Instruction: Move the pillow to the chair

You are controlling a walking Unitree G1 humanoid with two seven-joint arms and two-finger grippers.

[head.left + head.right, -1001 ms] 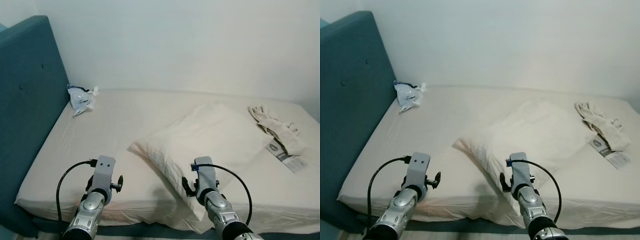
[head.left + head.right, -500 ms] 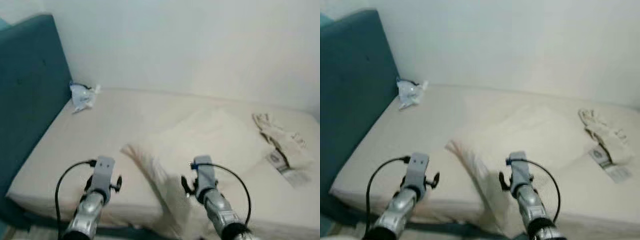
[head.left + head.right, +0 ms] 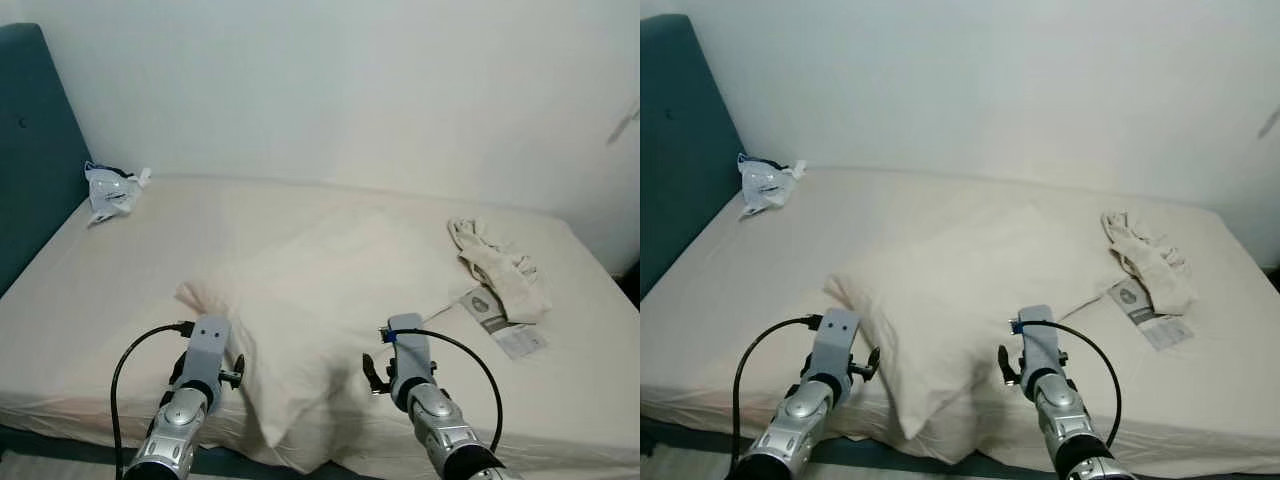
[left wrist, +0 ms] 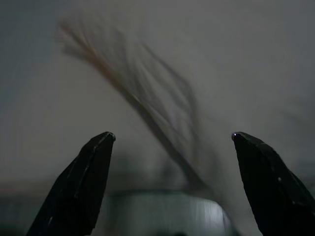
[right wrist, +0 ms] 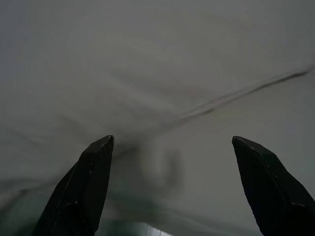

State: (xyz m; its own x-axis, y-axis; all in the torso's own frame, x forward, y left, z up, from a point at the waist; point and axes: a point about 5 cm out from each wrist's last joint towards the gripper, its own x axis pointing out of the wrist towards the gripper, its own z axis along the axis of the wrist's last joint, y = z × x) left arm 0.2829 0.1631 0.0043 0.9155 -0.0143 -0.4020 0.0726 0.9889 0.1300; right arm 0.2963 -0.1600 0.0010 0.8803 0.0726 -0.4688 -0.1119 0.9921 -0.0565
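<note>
I am looking down at a bed (image 3: 100,290) with the pillow (image 3: 330,300) lying across its middle, one corner hanging toward the near edge. The pillow is cream, soft and rumpled, with creases gathering at its near-left corner, and it is blending with the sheet of the same colour. I am holding the left gripper (image 4: 170,142) in front of that creased corner, jaws spread wide and gripping nothing. The right gripper (image 5: 172,142) is hovering by the pillow's near-right edge, jaws likewise released. A plastic bag (image 3: 108,190) is lying near the blue headboard (image 3: 30,150); a cloth (image 3: 500,270) and a leaflet (image 3: 500,322) are lying to the right.
</note>
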